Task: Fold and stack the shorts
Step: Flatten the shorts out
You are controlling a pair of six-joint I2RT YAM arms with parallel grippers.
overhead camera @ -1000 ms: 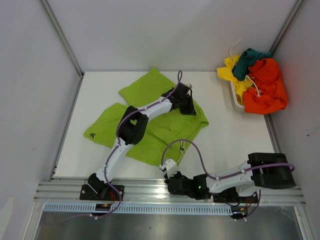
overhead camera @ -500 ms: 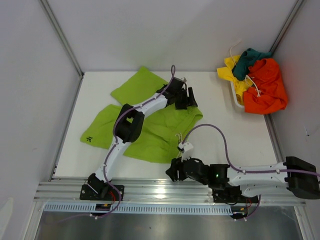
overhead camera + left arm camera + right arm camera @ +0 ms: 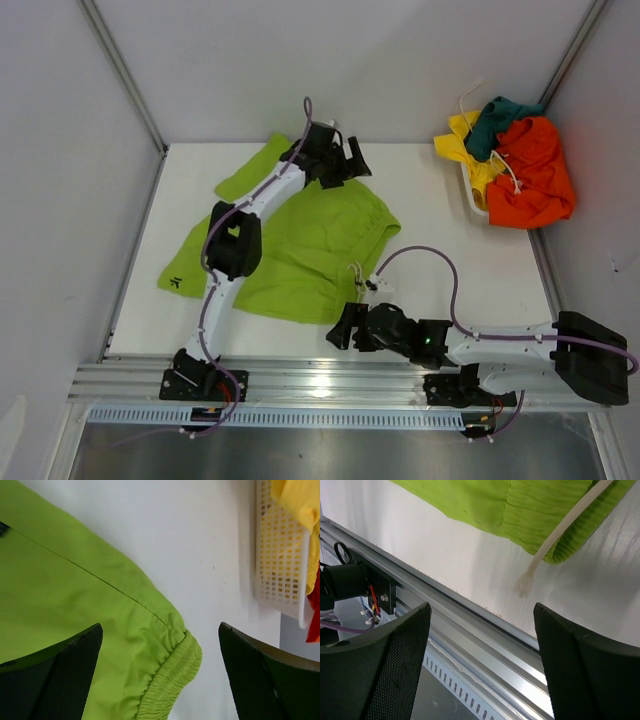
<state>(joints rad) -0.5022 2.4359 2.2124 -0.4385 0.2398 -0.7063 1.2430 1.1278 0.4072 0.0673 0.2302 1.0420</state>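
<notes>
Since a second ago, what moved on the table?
The left end effector swung toward the far left, and the green shorts slid that way with it. The right end effector stayed by the near edge while its arm stretched out low. Both are open. The basket and its piled shorts stayed put.

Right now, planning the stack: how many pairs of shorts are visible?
4: lime green pair spread on the table; yellow pair, dark teal pair and orange pair heaped in the basket. More may hide underneath.
</notes>
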